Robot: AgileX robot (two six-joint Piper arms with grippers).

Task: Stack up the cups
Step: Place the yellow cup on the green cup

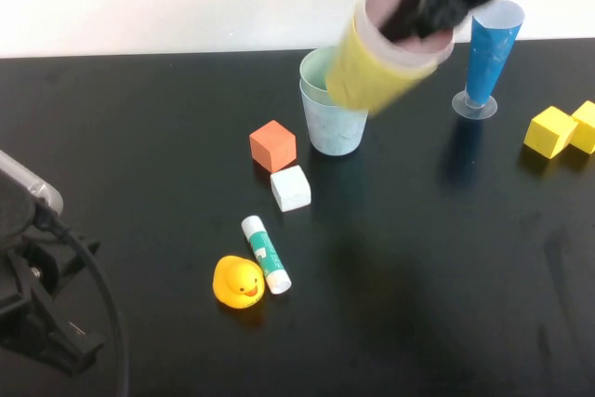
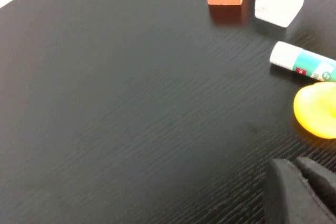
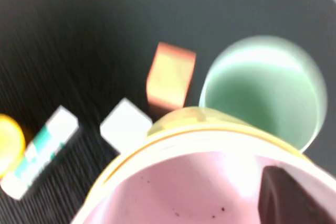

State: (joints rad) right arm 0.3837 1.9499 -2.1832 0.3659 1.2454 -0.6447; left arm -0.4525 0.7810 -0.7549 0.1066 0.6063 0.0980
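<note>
Your right gripper (image 1: 429, 8) grips the pink cup (image 1: 409, 34), nested in the yellow cup (image 1: 372, 72), tilted above the green-in-blue stack (image 1: 331, 113) near the table's far edge. Your left gripper (image 2: 302, 192) hangs over the near-left corner; it is shut on nothing.

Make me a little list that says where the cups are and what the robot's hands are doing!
right hand: up in the air, gripping the rim of the pink cup
pink cup: nested inside the yellow cup, both tilted
green cup: sits inside the blue cup on the table
carried pair: just above the green cup, not in yet
left hand: raised over the near-left corner, holding nothing
</note>
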